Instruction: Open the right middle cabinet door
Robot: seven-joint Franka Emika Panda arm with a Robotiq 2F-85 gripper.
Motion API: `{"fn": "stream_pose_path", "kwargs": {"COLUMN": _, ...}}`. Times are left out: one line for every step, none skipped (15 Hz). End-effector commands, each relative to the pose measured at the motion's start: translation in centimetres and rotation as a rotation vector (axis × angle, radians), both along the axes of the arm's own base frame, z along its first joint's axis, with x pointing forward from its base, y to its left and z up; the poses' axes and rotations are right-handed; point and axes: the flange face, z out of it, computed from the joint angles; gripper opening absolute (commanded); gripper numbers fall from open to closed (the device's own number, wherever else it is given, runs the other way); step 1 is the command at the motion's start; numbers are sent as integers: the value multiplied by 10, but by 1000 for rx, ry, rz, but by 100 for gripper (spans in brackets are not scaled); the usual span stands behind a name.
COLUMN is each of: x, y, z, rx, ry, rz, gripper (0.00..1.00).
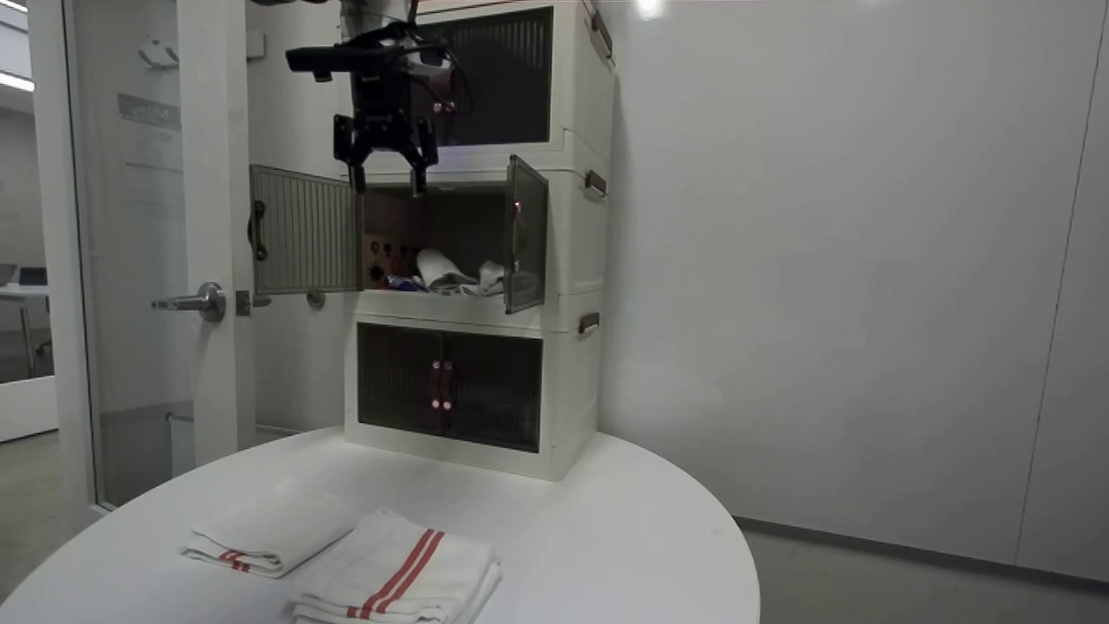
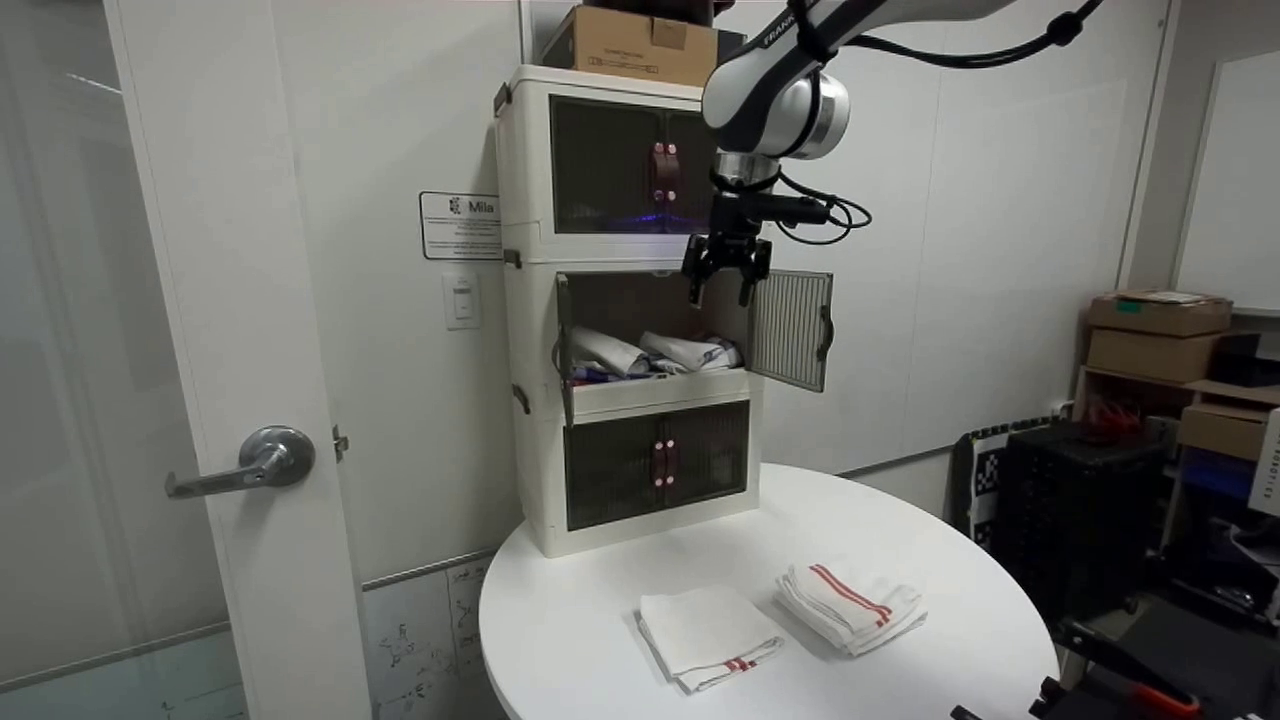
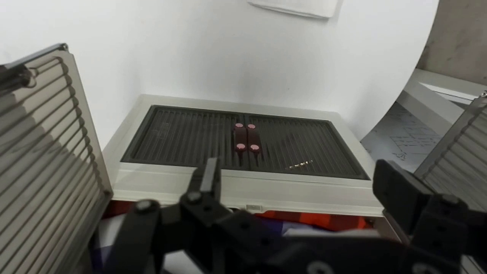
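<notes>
The right middle cabinet door (image 1: 528, 234) stands swung open, a dark tinted panel seen at a steep angle. In an exterior view it looks paler and ribbed (image 2: 792, 330), its handle on the outer edge. In the wrist view this door (image 3: 49, 160) is the ribbed panel at the left. The twin left door (image 1: 305, 230) is open too; it is edge-on in an exterior view (image 2: 565, 350). My gripper (image 1: 384, 184) points down near the top of the middle opening, between the doors. Its fingers are wide apart and empty in the wrist view (image 3: 296, 167); nothing shows it touching either door.
Rolled cloths (image 2: 690, 352) lie inside the middle tier. The top tier (image 2: 605, 165) and lower tier (image 1: 450, 386) have shut dark doors with red handles. Two folded towels (image 2: 710, 635) (image 2: 850, 605) lie on the round white table (image 1: 624, 537). A box (image 2: 640, 45) sits atop the cabinet.
</notes>
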Motion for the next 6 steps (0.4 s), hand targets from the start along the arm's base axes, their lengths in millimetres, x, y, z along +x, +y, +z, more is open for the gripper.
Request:
{"fn": "stream_pose_path", "kwargs": {"x": 1, "y": -1, "z": -1, "rx": 0, "ry": 3, "rz": -1, "gripper": 100}}
{"fn": "stream_pose_path", "kwargs": {"x": 1, "y": -2, "z": -2, "rx": 0, "ry": 5, "rz": -3, "gripper": 100}}
{"fn": "stream_pose_path", "kwargs": {"x": 1, "y": -3, "z": -3, "rx": 0, "ry": 6, "rz": -4, "gripper": 100}}
{"fn": "stream_pose_path", "kwargs": {"x": 1, "y": -2, "z": -3, "rx": 0, "ry": 6, "rz": -4, "gripper": 100}}
{"fn": "stream_pose_path", "kwargs": {"x": 1, "y": -2, "z": -3, "rx": 0, "ry": 6, "rz": -4, "gripper": 100}}
{"fn": "stream_pose_path", "kwargs": {"x": 1, "y": -3, "z": -3, "rx": 0, "ry": 6, "rz": -4, "gripper": 100}}
